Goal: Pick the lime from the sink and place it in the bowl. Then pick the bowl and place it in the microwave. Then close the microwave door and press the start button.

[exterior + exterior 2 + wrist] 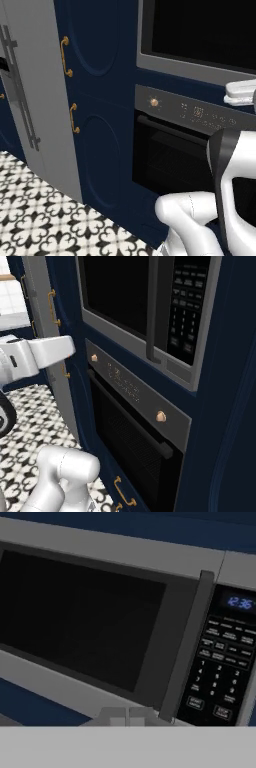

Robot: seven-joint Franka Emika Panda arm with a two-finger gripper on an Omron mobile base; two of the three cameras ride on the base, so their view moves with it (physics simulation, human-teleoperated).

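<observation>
Navy-blue cabinetry forms the wall in which the microwave [150, 311] is built, and its place is directly above a black oven [135, 441]. The microwave door [85, 617], with its large dark window and upright grey handle [187, 642], is seen lying flush with the frame in all three views, so the door-closing step is judged to be already done. Nothing can be made out through the dark glass, so whether the bowl and lime sit inside cannot be told; from the shut door it is only inferred that the earlier steps are complete. To the right of the handle the keypad [222, 672] is seen, with a lit blue clock at its top and rows of small buttons below; the labels are too blurred to be read, though the start button is presumably among the larger keys in the bottom row. Pressing it is judged to be the one step left. The hand is pointed at the microwave front from slightly below, and a white arm link [35, 358] is seen reaching in from the left of the right base view. The state of the jaws cannot be told, as the fingertips are not clearly shown. A patterned black-and-white floor [45, 215] and a grey refrigerator [35, 85] lie to the left.
</observation>
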